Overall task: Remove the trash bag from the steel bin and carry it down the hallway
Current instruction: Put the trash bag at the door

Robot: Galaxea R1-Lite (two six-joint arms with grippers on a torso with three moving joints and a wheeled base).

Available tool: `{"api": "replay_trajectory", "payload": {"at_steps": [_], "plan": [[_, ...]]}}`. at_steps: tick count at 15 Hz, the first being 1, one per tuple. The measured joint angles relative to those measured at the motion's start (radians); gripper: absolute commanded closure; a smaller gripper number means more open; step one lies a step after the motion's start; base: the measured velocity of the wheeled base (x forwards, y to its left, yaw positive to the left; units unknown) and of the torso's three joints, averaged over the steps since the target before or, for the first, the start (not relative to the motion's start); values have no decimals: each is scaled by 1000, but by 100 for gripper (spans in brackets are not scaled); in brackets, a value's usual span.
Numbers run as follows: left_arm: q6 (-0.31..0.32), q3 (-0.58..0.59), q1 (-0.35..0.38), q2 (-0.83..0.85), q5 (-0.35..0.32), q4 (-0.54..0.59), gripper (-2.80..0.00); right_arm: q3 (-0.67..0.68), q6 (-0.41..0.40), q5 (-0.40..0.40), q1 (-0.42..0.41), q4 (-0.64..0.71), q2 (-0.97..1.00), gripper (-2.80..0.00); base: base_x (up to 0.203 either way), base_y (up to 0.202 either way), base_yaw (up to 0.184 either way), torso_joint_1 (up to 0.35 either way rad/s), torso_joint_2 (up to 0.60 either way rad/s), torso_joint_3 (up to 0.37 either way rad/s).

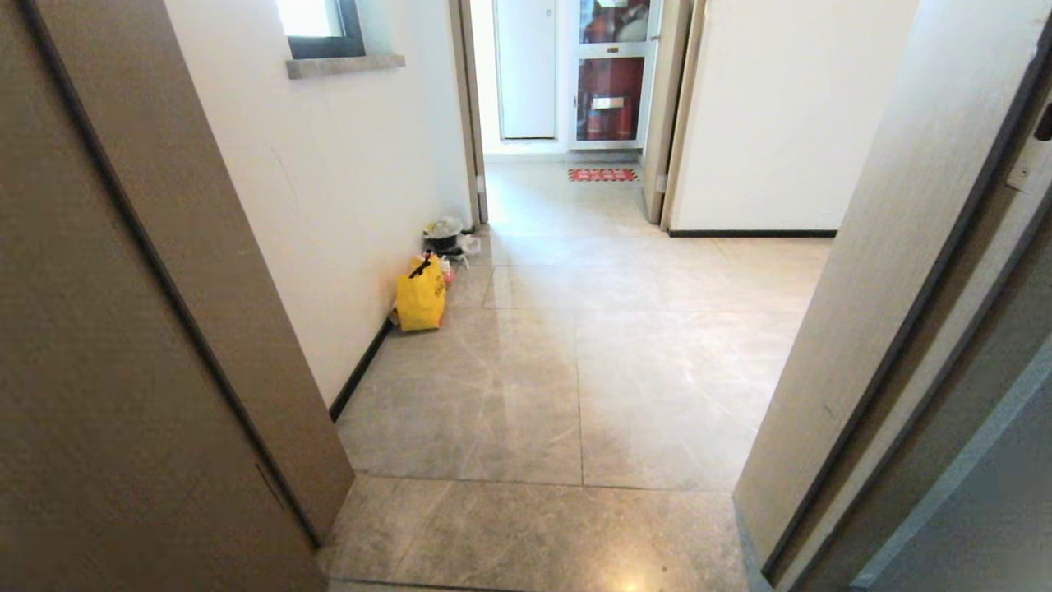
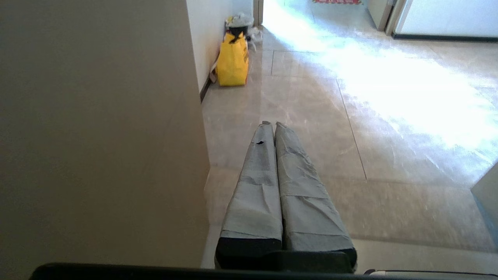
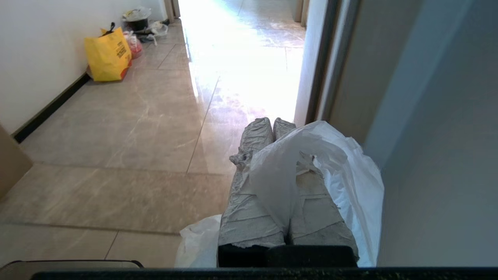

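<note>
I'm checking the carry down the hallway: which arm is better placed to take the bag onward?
Right. The right gripper is shut on the trash bag, whose plastic loops over its fingers. The left gripper is shut and holds nothing.

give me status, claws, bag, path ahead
Right claw shut on the white bag. Left claw shut, empty. Hallway floor open ahead; yellow bag against left wall.

trash bag [image 3: 330,175]: thin white plastic, crumpled, draped over right hand [image 3: 272,124] | hallway [image 1: 575,370]: glossy beige tiles
</note>
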Motion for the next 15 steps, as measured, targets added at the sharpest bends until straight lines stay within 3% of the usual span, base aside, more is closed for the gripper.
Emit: {"api": "replay_trajectory", "payload": {"at_steps": [15], "plan": [[0,0,0,0,0,0,0,0,1,0,0,0,0,0,191,0,0,3,2,1]]}}
